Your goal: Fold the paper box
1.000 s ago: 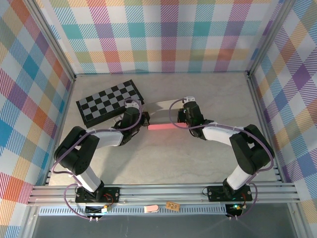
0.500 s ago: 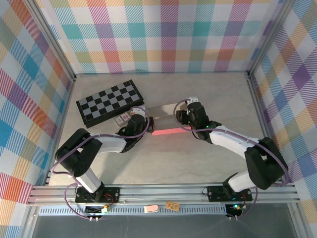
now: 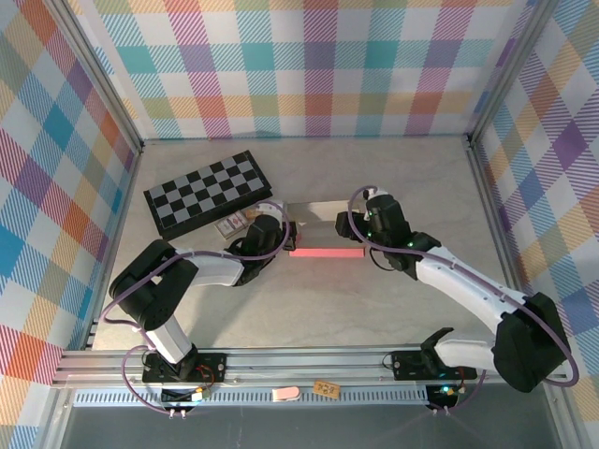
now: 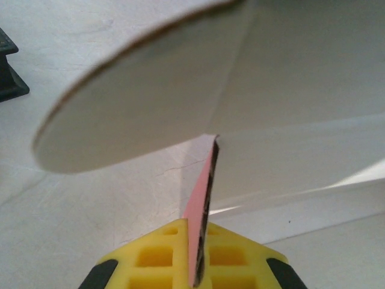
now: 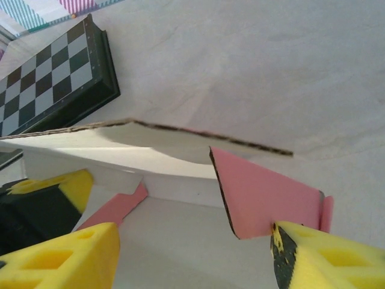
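The paper box (image 3: 314,211) is lying near the middle of the table (image 3: 402,168), slightly toward the far edge. It is showing its pale grey-white reverse upward, and one long pink wall is standing along its near side. The checkered board (image 3: 208,192) is sitting to its left, toward the far-left corner, apart from the box.

The left gripper (image 3: 288,234) is reaching in at the box's left end. In the left wrist view, the left gripper (image 4: 197,268) is pressing its yellow pads (image 4: 153,262) together on a thin upright pink flap, pinching it edge-on. A rounded grey-white flap of the paper box (image 4: 144,114) is arching above them.

The right gripper (image 3: 360,236) is hovering at the box's right end. In the right wrist view, the right gripper (image 5: 192,259) is holding its yellow fingers (image 5: 66,253) spread wide, with nothing clamped between them. A pink flap of the paper box (image 5: 264,195) is standing just beside the right-hand finger, and the grey-white floor is lying between the two. The checkered board (image 5: 48,72) is showing beyond the box's raised back edge.

A small printed item (image 3: 229,224) is lying just beside the board's near edge, its markings too small to read. An orange tag (image 3: 326,386) is sitting on the front rail (image 3: 309,367) with dark marks that are also unreadable.
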